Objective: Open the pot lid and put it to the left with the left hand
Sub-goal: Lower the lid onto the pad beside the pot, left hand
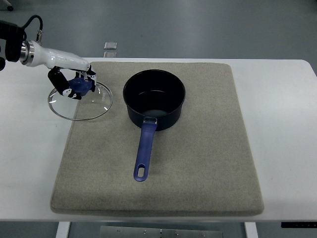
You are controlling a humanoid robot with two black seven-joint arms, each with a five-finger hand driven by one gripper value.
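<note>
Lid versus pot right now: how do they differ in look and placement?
The lid is clear glass with a metal rim; the pot is dark blue and opaque. The lid straddles the mat's left edge, gripped by the left hand; the pot sits uncovered mid-mat, untouched. Both are round with blue handles.

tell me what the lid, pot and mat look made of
Lid: clear glass with a thin metal rim; the table and mat show through it. Its knob, held by the left hand, looks like blue plastic.
Pot: dark blue glossy metal, probably enamelled or coated; the handle looks like plastic.
Mat: beige, matte, fuzzy, likely felt or fabric.
</note>
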